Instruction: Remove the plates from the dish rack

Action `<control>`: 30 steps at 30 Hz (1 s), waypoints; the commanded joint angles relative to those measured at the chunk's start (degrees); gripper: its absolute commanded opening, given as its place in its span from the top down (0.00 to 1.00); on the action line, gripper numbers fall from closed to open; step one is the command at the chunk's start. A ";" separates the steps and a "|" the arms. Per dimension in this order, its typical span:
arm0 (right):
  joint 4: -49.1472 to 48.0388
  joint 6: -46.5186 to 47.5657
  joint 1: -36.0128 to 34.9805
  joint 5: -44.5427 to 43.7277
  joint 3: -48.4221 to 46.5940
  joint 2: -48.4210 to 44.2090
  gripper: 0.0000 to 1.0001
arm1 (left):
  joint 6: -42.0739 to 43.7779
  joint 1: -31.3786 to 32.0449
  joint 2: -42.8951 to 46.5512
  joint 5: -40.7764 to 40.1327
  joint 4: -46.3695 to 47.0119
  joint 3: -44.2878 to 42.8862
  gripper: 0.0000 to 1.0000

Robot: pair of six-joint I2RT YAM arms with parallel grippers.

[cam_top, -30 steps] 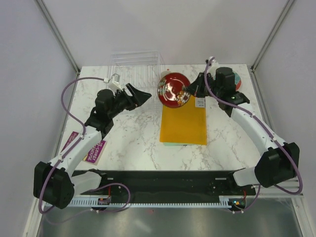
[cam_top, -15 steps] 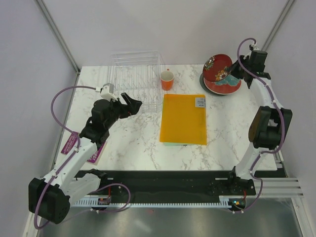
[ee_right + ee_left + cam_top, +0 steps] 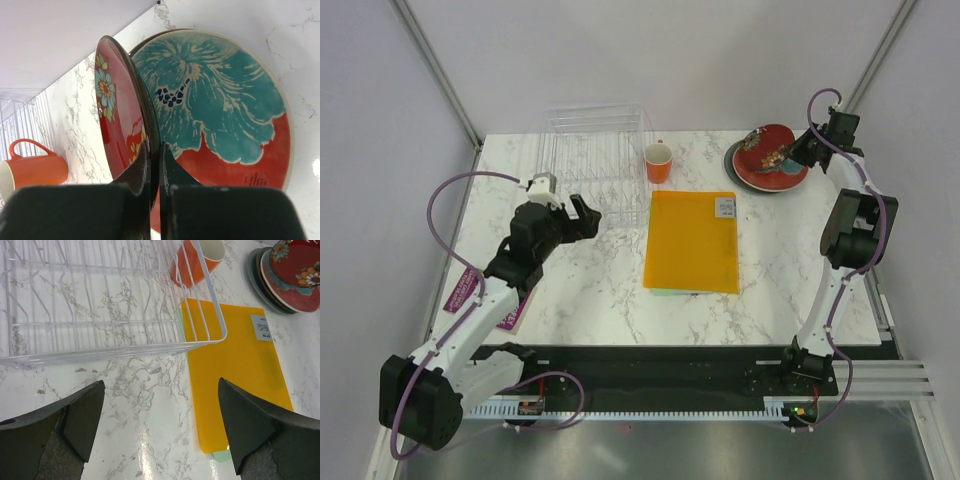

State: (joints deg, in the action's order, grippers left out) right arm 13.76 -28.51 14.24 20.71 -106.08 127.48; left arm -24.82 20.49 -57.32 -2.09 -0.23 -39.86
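While the right gripper pinches the rim of the red floral plate, tilted on edge just over the plate stack at far right, the left gripper hangs wide open beside the dish rack, no plates visible in it.

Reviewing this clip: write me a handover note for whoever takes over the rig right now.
Left gripper: open, empty, at the front of the dish rack.
Right gripper: shut on the rim of a dark red floral plate, held on edge and tilted over the plate stack at the far right.
Done: no plates show in the rack; the others are stacked.
Left: lay this plate flat on the stack and release.
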 commanded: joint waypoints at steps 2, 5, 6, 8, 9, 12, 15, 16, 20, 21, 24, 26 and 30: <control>-4.18 -1.20 0.17 2.40 -2.20 0.14 1.00 | 4.08 0.08 -0.60 -2.22 0.49 -1.63 0.00; -4.18 -1.37 0.18 2.41 0.52 -0.47 1.00 | 4.08 0.16 -0.51 -2.31 -1.26 -1.63 0.00; -4.18 -1.46 0.26 2.84 1.66 -0.57 1.00 | 3.90 0.08 -0.43 -2.31 -1.35 -1.72 0.00; -3.92 -1.28 0.18 2.76 2.89 -1.09 1.00 | 3.81 0.08 -0.25 -2.22 -1.62 -1.72 0.00; -3.83 -1.28 0.17 2.58 4.03 -1.35 1.00 | 3.55 0.16 -0.25 -2.13 -1.88 -1.80 0.00; -3.13 -1.11 0.26 2.75 4.74 -1.45 0.96 | 3.55 0.16 0.19 -1.52 -2.67 -1.98 0.00; -2.16 -1.11 0.26 3.02 5.01 -1.27 0.65 | 3.46 0.16 1.41 -1.25 -3.55 -1.89 0.00; -1.81 -1.11 0.26 2.76 5.01 -1.27 0.58 | 3.46 0.16 1.77 -1.34 -3.72 -1.80 0.00; 0.03 -0.32 0.18 2.85 5.18 -1.53 0.23 | 3.55 0.08 3.35 -1.78 -5.04 -1.45 0.00; 0.39 0.03 0.17 2.76 5.18 -1.53 0.11 | 3.64 0.16 3.53 -1.69 -5.74 -1.45 0.00; 2.32 1.70 0.26 2.41 4.75 -2.23 0.02 | 3.90 0.16 4.32 -1.78 -6.71 -1.45 0.00; 3.99 3.37 0.26 1.45 4.74 -3.72 0.02 | 4.16 0.16 4.76 -2.30 -7.76 -1.45 0.00; 6.54 7.14 0.17 -3.38 7.02 -9.34 0.02 | 6.36 0.16 5.02 -3.71 -9.87 -1.71 0.00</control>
State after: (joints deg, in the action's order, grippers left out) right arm 16.53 -26.44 14.39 21.76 -100.60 126.52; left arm -22.74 20.49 -53.28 -3.33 -7.84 -39.90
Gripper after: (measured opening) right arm 0.981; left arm 0.995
